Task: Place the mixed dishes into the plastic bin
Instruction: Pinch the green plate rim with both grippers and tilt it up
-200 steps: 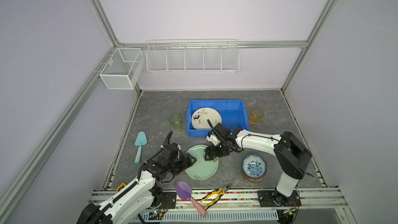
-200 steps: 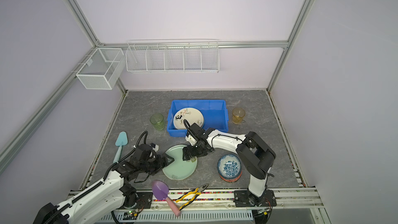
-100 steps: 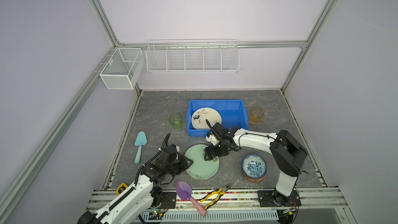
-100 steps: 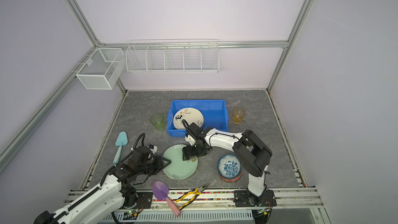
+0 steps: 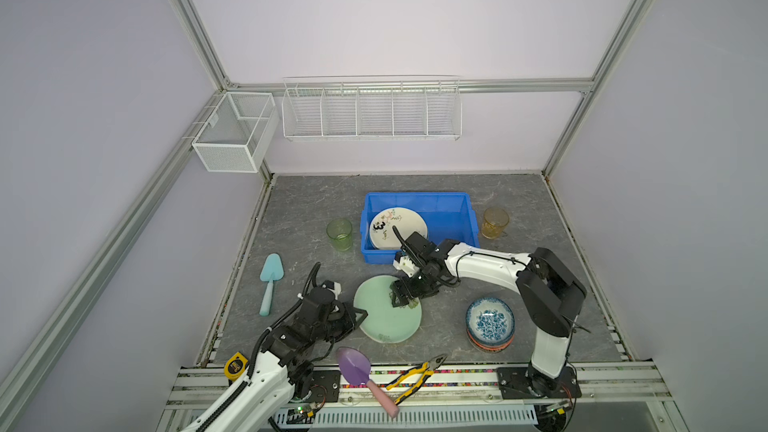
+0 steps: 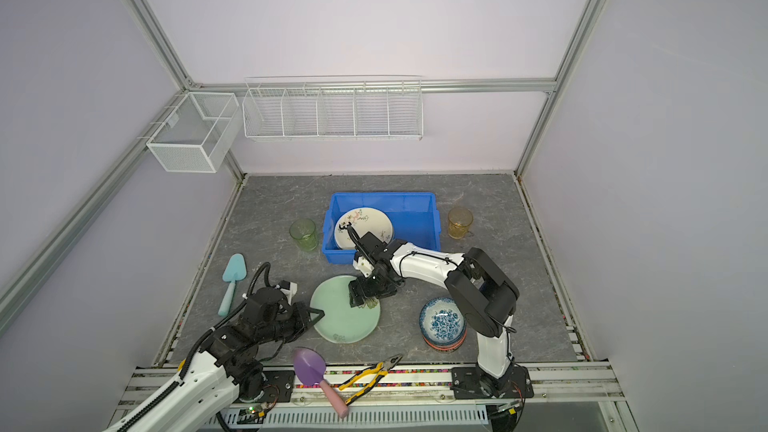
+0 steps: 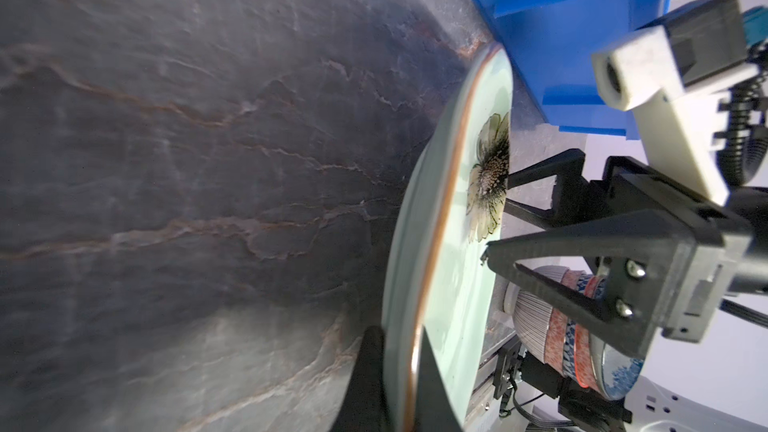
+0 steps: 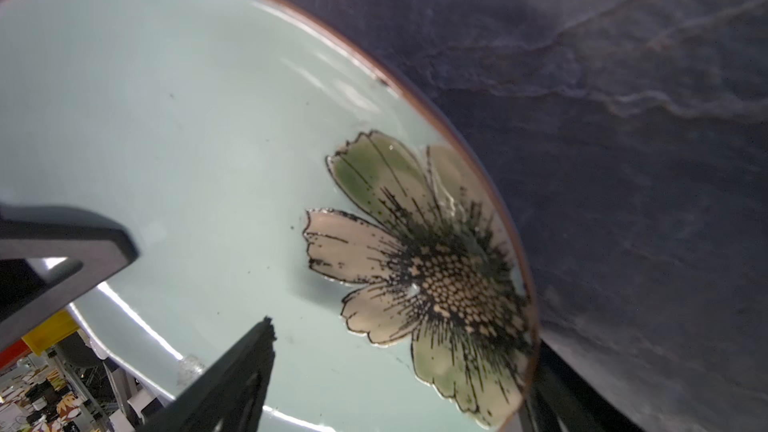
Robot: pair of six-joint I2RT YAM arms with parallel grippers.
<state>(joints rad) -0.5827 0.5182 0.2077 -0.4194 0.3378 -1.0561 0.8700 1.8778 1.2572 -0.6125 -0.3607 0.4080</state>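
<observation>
Left end effector (image 5: pixel 359 315) newly around plate (image 5: pixel 384 320)

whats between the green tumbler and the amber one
The blue plastic bin, with a cream plate inside; both top views show it between the green tumbler and amber tumbler.

A plate (image 5: pixel 386 326) lies on the bench (image 5: pixel 311 209) between the two grippers. The left gripper (image 5: pixel 360 317) pinches its left rim; the right gripper (image 5: pixel 401 301) hangs over its far right part. Behind the right gripper sits the bin (image 5: pixel 415 194), a second plate (image 5: pixel 401 220) inside. The bowls (image 5: pixel 490 322) are stacked right of that gripper.
</observation>
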